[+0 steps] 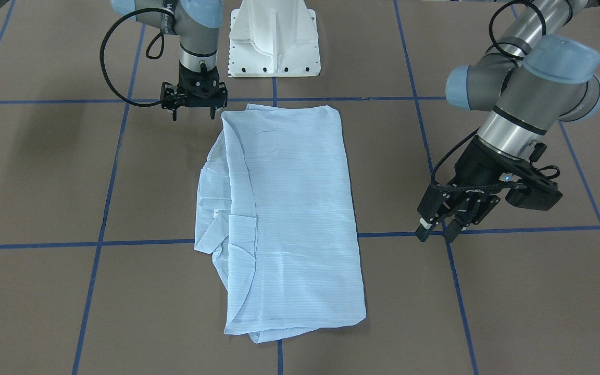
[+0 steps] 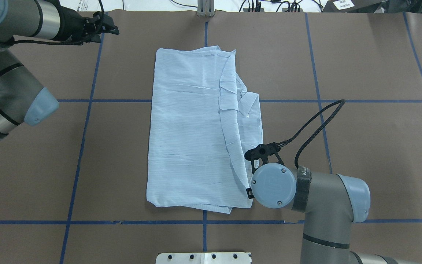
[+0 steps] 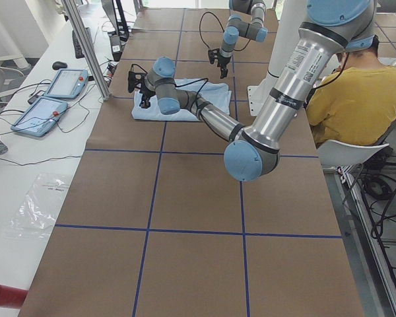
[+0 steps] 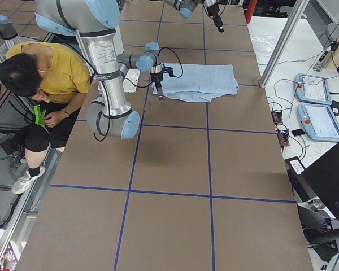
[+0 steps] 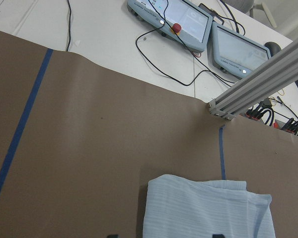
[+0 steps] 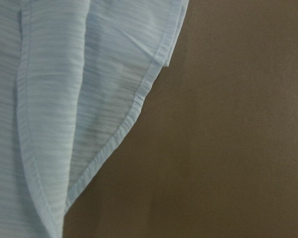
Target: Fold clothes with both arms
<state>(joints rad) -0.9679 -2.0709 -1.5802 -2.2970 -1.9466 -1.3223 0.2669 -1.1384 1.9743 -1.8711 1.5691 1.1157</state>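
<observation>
I am looking down on a brown table (image 1: 513, 312) taped into squares, where one light-blue shirt (image 1: 289, 208) is lying flat in the middle, folded into a long strip that runs from near the robot to the far side. Its left edge is lying clean and straight. Along its right edge, loose layers and a stitched hem (image 6: 134, 106) are spilling out unevenly. The right gripper (image 1: 193, 112) is hovering just beside the shirt's near right corner, with its jaws spread wide and nothing between them. The left gripper (image 1: 438, 234) is hanging off to the shirt's left, apart from the cloth, with its jaws parted and also holding nothing. I am judging the fabric to be very light, thin and limp, so it is likely to sag, crease and slide layer over layer instead of keeping its shape. I am planning to pinch the near corners through every layer, taking the firmer hem and not the sheer middle, and to lift both sides evenly so the fold is not pulled askew.
</observation>
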